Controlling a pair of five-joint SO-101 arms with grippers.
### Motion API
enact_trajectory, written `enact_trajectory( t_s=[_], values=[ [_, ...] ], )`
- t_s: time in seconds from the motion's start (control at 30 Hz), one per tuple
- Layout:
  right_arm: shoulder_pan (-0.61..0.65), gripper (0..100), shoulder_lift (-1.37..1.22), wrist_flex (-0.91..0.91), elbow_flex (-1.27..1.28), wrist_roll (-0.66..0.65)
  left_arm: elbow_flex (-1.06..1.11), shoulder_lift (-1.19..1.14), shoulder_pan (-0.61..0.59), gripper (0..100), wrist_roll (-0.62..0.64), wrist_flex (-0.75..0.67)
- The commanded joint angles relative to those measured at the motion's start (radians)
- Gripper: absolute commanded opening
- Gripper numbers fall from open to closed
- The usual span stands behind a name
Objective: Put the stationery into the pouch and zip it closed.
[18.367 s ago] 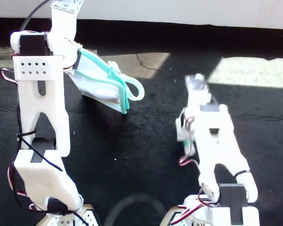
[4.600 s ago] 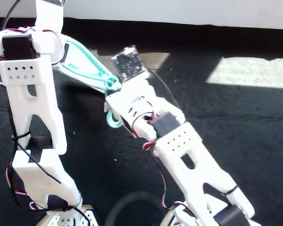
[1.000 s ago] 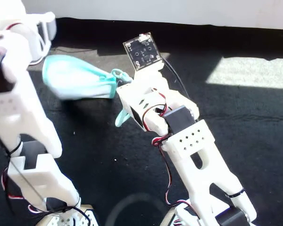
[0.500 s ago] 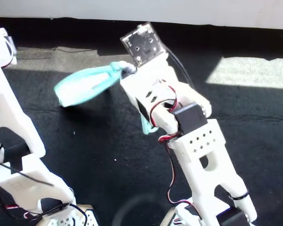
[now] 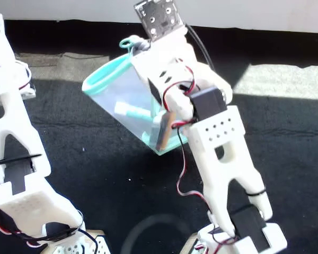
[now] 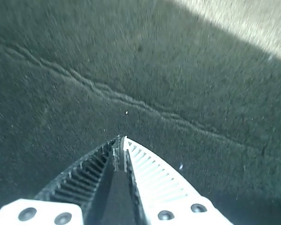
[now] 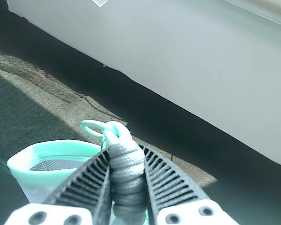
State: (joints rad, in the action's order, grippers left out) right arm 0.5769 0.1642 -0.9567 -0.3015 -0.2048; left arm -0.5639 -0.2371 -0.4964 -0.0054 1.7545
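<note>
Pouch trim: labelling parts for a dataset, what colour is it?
The pouch trim is mint green, clearest in the high view.

Two white robot arms stand side by side: one left arm (image 5: 13, 132) and one right arm (image 5: 222, 148). Each ends in one hand, making two hands in all: the left hand (image 6: 121, 140) and the right hand (image 7: 125, 152). There is one clear pouch (image 5: 116, 95) with a teal rim, one grey cord (image 7: 126, 164) and one teal loop (image 7: 94, 126). Two pieces of stationery can be made out inside the pouch: one white-and-teal pen (image 5: 131, 111) and one brown stick (image 5: 164, 131). One dark worktop (image 5: 111, 180) lies beneath.
</note>
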Motion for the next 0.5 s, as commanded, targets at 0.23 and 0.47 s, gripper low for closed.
enact_trajectory(
  t_s=[0.23,0.47],
  values=[
    [-0.021,0.6,-0.056,-0.002,-0.12,-0.16,0.061,0.033,0.107,1,0.006,0.012],
    [-0.062,0.6,-0.05,-0.004,-0.189,-0.232,0.061,0.165,0.318,1,0.006,0.009]
  ],
)
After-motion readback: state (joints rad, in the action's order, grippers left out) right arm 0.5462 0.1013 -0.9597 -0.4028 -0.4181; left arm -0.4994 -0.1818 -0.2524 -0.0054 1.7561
